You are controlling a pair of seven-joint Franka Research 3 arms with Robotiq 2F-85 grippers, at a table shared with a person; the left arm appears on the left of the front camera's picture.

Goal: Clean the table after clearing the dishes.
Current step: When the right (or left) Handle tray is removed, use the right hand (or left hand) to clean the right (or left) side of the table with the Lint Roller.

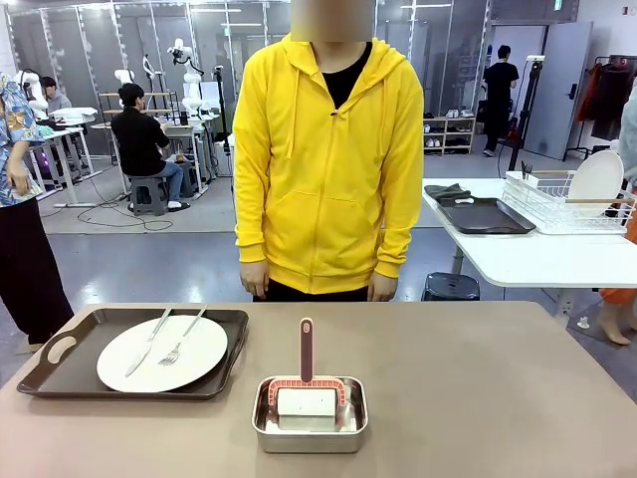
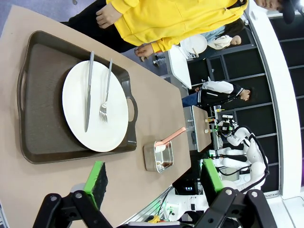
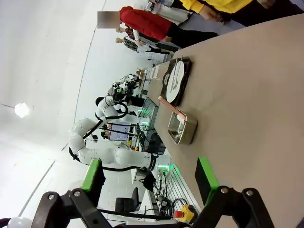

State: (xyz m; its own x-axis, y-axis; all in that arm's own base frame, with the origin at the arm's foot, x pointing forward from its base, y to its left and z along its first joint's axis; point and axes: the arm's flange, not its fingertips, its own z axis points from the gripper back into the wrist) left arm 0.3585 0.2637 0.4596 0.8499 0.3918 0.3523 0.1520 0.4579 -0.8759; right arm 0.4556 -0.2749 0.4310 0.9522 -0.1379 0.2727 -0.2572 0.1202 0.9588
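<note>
- From your left gripper (image 2: 154, 180), the tray (image 2: 42, 95) and plate (image 2: 73, 109) lie at 11 o'clock, well apart.
- Your left gripper and right gripper (image 3: 150, 175) both gape wide, holding nothing.

Taupe table (image 1: 498, 398), dark tray (image 1: 109, 324), steel pan (image 1: 309, 443)

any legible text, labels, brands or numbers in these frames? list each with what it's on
None legible in any view.
Tray, plate, steel pan: no print or label seen.
Person's yellow hoodie: plain, no logo seen.
Background gear across the room: too small and blurred to read anything.
</note>
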